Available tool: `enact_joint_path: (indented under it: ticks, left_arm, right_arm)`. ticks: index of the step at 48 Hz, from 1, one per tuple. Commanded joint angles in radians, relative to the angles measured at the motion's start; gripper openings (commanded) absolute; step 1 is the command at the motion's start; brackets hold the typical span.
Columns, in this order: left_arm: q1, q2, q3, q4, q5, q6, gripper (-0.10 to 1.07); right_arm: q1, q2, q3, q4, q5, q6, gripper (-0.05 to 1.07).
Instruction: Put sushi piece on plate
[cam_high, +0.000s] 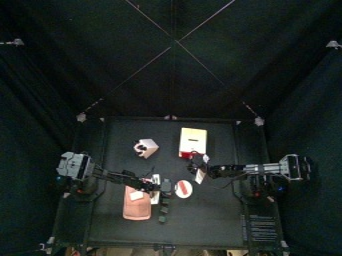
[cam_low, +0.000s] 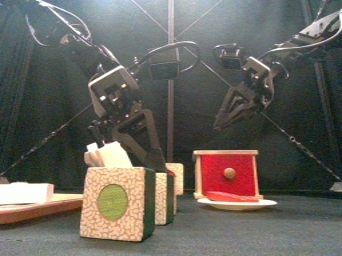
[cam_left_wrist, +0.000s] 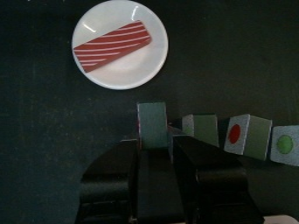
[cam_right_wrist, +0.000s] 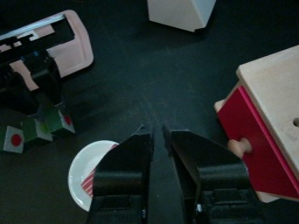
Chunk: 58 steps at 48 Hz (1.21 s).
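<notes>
A red-and-white striped sushi piece lies on the round white plate, which sits near the table's middle. My left gripper hangs over a row of small green patterned blocks with round marks. Its jaws are closed on the sides of the end block. In the front view that gripper hangs just above the standing blocks. My right gripper hovers over bare table between the plate and the red box. Its jaws are nearly together with nothing between them.
A wood-and-red box stands behind the plate. A pink tray lies front left. A white-and-pink object sits at the back left.
</notes>
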Motion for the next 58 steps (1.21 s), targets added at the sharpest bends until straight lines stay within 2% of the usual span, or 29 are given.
enact_joint_path:
  ticks: [1, 6, 13, 24, 33, 38, 49, 58]
  left_arm:
    - [0.002, -0.028, -0.020, -0.005, -0.003, 0.000, 0.48]
    - [0.003, -0.032, -0.021, -0.006, -0.003, -0.006, 0.48]
    - [0.006, -0.055, -0.029, -0.054, 0.035, -0.009, 0.48]
    - [-0.006, -0.101, -0.066, -0.141, 0.253, -0.014, 0.48]
    - [-0.043, -0.137, -0.106, -0.137, 0.411, -0.077, 0.48]
    - [-0.055, -0.156, -0.112, -0.100, 0.472, -0.161, 0.48]
    - [-0.110, -0.206, -0.087, 0.075, 0.532, -0.483, 0.48]
    - [-0.201, -0.225, -0.055, 0.219, 0.612, -0.784, 0.48]
  right_arm:
    - [-0.002, -0.025, -0.012, 0.003, -0.002, 0.000, 0.59]
    - [0.006, -0.025, -0.009, 0.012, -0.002, 0.000, 0.59]
    - [0.009, -0.025, -0.005, 0.015, -0.002, 0.000, 0.59]
    - [0.006, -0.025, -0.005, 0.006, -0.002, -0.002, 0.59]
    - [0.003, -0.025, -0.003, -0.006, -0.002, -0.002, 0.59]
    - [0.002, -0.025, -0.002, -0.014, -0.002, -0.002, 0.59]
    - [0.000, -0.025, -0.002, -0.028, -0.002, -0.002, 0.59]
    - [-0.003, -0.025, -0.002, -0.044, -0.002, -0.002, 0.59]
